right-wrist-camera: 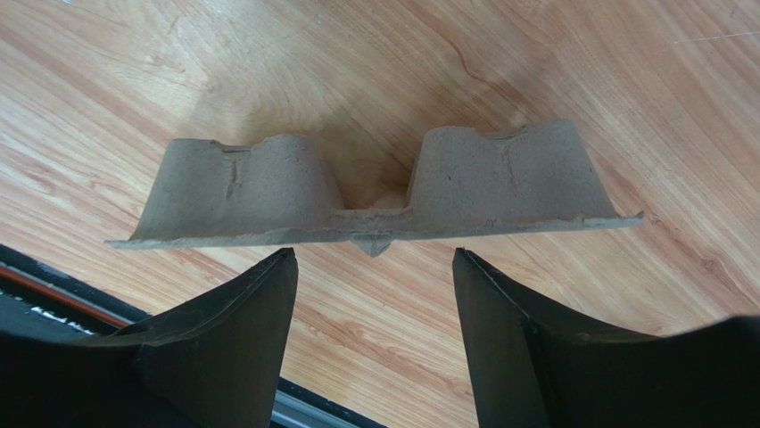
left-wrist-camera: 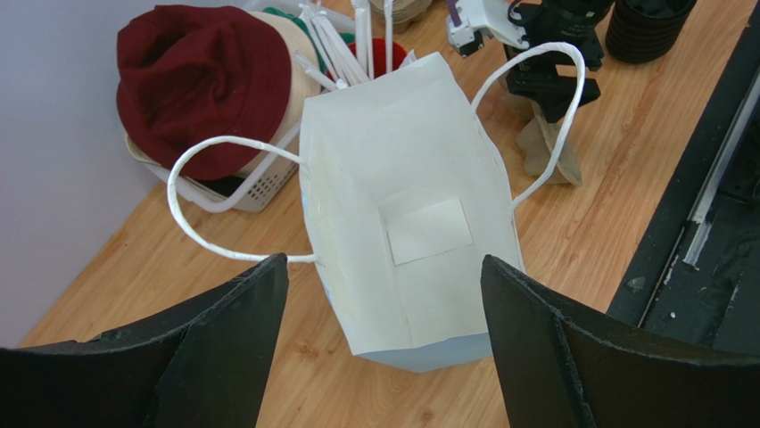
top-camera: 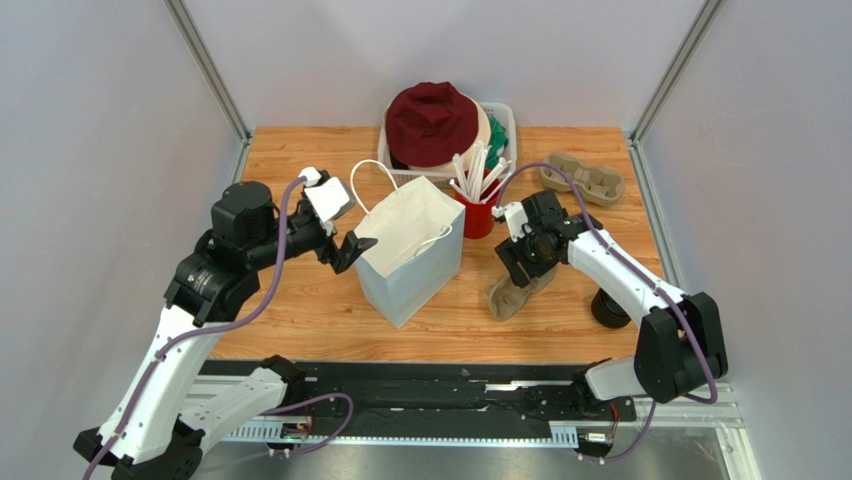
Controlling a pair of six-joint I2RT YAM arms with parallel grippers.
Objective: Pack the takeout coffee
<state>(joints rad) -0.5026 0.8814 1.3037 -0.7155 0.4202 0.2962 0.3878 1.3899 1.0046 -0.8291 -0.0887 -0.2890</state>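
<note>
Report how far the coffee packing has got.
Done: the white paper bag stands open on the table. In hand: nothing; the left pincer is open beside the bag, the right pincer open over a pulp cup carrier. Left: nearly everything; no cup shows inside the bag. A dark round item by the right arm is too hidden to name.

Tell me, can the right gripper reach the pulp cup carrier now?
Probably yes. The right gripper is open and points straight at the pulp cup carrier, whose rim lies just ahead of its jaws; nothing stands between them.
</note>
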